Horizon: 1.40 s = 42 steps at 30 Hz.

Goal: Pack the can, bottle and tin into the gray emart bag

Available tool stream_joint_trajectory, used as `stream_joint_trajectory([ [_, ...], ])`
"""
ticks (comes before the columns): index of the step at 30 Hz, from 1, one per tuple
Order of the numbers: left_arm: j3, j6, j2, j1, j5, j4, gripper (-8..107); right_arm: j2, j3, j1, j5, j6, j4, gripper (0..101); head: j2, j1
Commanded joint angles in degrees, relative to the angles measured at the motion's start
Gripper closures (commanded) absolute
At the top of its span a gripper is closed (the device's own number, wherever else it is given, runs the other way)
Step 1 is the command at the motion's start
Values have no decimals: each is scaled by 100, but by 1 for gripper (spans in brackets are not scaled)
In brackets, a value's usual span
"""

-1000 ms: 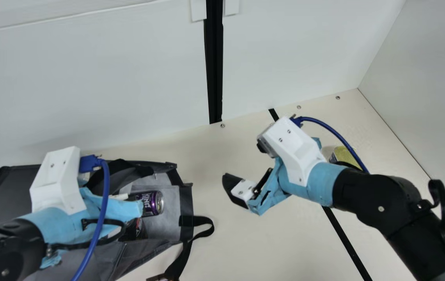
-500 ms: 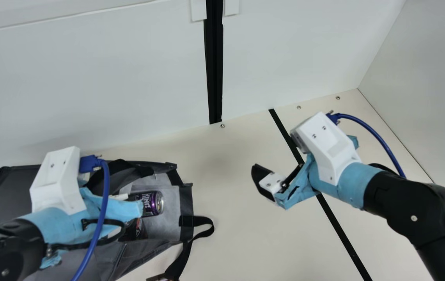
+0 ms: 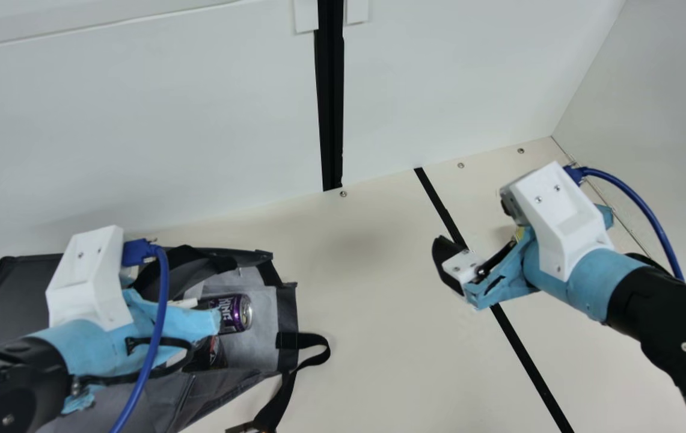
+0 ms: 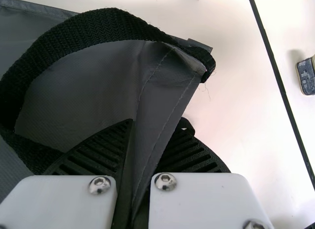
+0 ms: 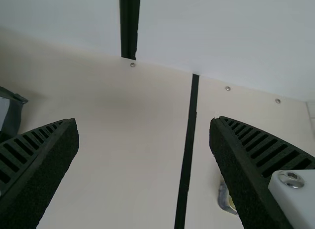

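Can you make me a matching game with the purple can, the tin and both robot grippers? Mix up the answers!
Things:
1. purple can
2. tin
3. left gripper
4. right gripper

Answers:
A. open and holding nothing
B. lying inside the gray bag
C. on the table, outside the bag
D. pinching the bag's cloth

Right pairs: 1-B, 2-C, 3-D, 4-A
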Motion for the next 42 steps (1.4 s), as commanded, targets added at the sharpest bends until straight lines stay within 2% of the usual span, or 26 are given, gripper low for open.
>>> stream_joint_trajectory([
  [1, 0, 0, 0, 0, 0, 0, 89, -23, -26, -117, 8, 39, -85, 10, -5, -130],
  [12, 0, 0, 0, 0, 0, 0, 89, -152, -200, -632, 232, 470, -774, 10, -5, -130],
  [21, 0, 0, 0, 0, 0, 0, 89, -240, -400, -883, 548, 771, -1308, 10, -5, -130],
  [42, 0, 0, 0, 0, 0, 0, 89, -337, -1236, -1320, 1692, 1136, -2008, 10, -5, -130],
])
